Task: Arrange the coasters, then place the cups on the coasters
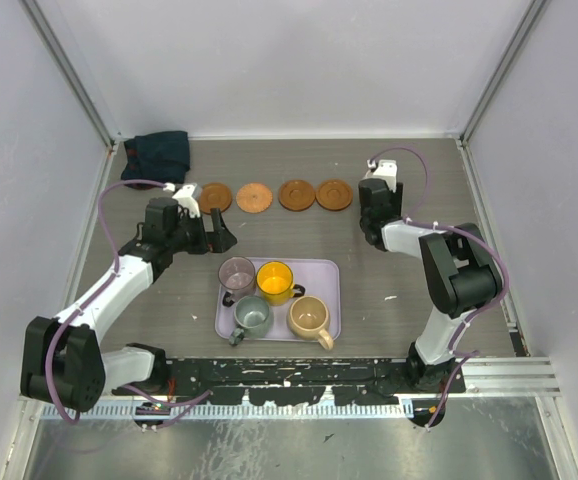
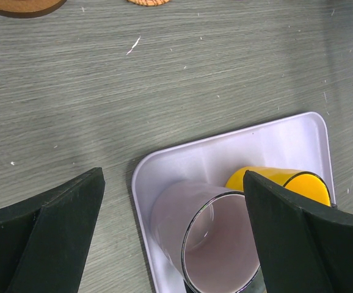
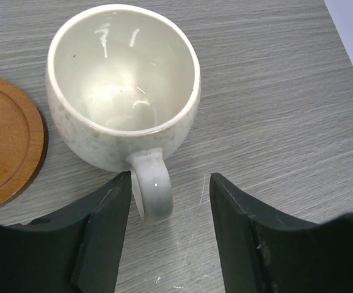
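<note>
Coasters (image 1: 254,197) first: I count four in a row along the far side of the counter (image 1: 389,280), flat and a little apart from one another. My right end effector (image 3: 167,189) is down at the right end of that row, over the cream cup (image 3: 123,85). The cup stands upright on the bare counter, just to the right of the rightmost coaster (image 3: 5,140) and not on it. Whether cup and coaster touch, I cannot tell. My right fingers (image 3: 103,232) stand partly apart, one on each side of the cup's handle, with a clear gap on the right side. I am not gripping it.

My left end effector (image 2: 173,183) is spread wide and holds nothing. It hovers over the far left corner of the lavender tray (image 1: 329,268). Between its fingers, the left wrist view shows the mauve cup (image 2: 216,244), with the yellow cup (image 2: 280,183) just behind it. The grey-green cup (image 1: 252,315) and the tan cup (image 1: 309,316) sit on the tray's near half. A dark cloth (image 1: 157,155) lies in the far left corner.
</note>
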`<control>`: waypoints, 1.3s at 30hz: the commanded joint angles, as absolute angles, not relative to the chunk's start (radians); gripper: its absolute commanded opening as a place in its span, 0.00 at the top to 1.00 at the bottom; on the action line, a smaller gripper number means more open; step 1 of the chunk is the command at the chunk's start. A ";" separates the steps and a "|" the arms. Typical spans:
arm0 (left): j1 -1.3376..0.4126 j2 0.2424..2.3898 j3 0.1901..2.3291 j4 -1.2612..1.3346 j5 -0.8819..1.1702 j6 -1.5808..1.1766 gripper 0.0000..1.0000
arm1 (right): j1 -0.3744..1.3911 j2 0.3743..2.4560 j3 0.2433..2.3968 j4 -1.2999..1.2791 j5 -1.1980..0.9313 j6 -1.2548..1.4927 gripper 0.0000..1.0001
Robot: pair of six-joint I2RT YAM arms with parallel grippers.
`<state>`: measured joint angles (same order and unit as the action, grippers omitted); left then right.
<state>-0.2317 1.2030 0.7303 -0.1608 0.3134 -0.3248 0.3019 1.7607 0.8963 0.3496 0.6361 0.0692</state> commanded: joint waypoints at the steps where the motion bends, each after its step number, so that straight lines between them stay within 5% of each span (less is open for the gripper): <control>1: -0.236 1.185 0.733 -0.106 0.317 -0.312 0.02 | 0.307 1.739 0.927 0.358 0.674 0.089 0.38; 8: -0.236 1.171 0.733 -0.117 0.314 -0.311 0.02 | 0.322 1.695 0.916 0.332 0.668 0.091 0.21; 11: -0.236 1.165 0.736 -0.121 0.312 -0.310 0.02 | 0.342 1.628 0.896 0.322 0.656 0.092 0.00; 21: -0.235 1.127 0.767 -0.159 0.296 -0.302 0.02 | 0.358 1.344 0.925 0.243 0.730 0.193 0.00; 29: -0.235 1.115 0.787 -0.182 0.311 -0.305 0.02 | 0.359 1.192 0.920 0.076 0.500 0.208 0.00; 31: -0.235 1.110 0.785 -0.185 0.316 -0.304 0.02 | 0.359 1.145 0.892 0.018 0.393 0.228 0.09; 33: -0.236 1.101 0.785 -0.189 0.317 -0.302 0.02 | 0.367 1.091 0.839 -0.012 0.270 0.243 0.37; 34: -0.237 1.098 0.785 -0.191 0.316 -0.301 0.02 | 0.382 1.068 0.815 -0.037 0.232 0.254 0.42; 39: -0.237 1.094 0.783 -0.195 0.322 -0.301 0.02 | 0.583 1.019 0.775 -0.270 0.346 0.270 0.41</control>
<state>-0.2321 1.1236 0.7403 -0.2028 0.3061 -0.3206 0.4450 1.0496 0.7975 -0.0792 0.3450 0.2382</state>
